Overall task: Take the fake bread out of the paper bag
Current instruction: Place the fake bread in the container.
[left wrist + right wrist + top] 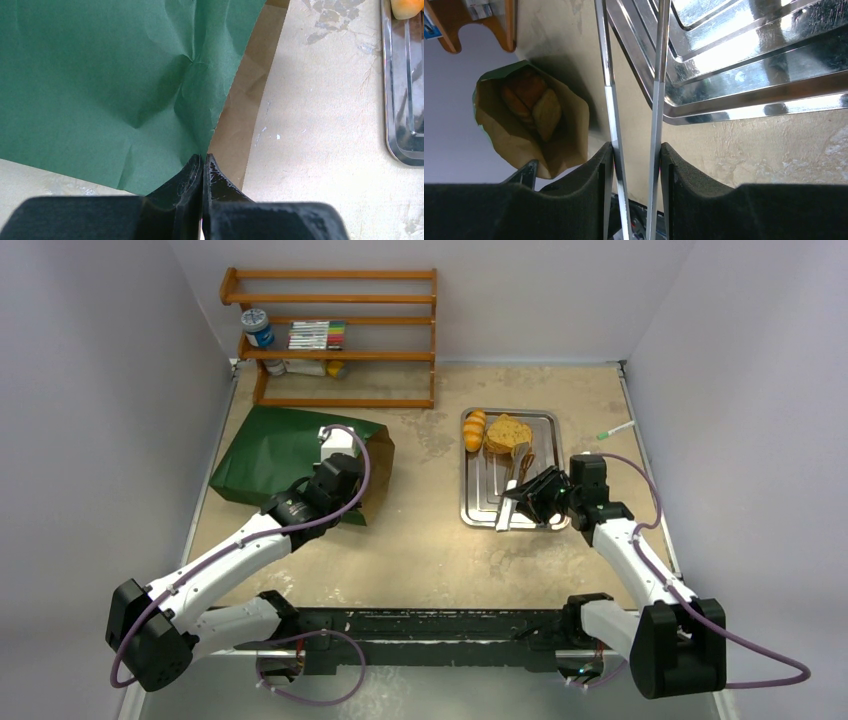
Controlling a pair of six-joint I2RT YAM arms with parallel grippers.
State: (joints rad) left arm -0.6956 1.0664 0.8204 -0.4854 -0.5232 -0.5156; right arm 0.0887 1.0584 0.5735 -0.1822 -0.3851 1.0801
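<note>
Where the top camera looks down, the left arm stretches forward and right from its base, elbow low, and its left gripper (338, 483) sits at the mouth of the paper bag (270, 452). The bag lies flat on the mottled beige table (420, 540), matte dark green outside and brown kraft at the opening. The right arm bends inward and the right gripper (535, 498) holds the metal tongs (510, 502) over the near end of the ribbed silver tray (548, 418). A striped orange roll (474, 430) and a brown slice (507, 433) lie at the tray's far end. A wooden rack (330, 335) stands against the back wall.

In the left wrist view, the black fingers (187, 180) are pressed together, pinching the creased green edge of the bag where the kraft lining shows beside it.

In the right wrist view, the foam-padded fingers (684, 175) are clamped on the tongs' two thin shiny arms, which run up past the tray's glossy rim. Beyond, the bag's mouth gapes open, with more fake bread (531, 102) inside: orange-brown and tan pieces.
</note>
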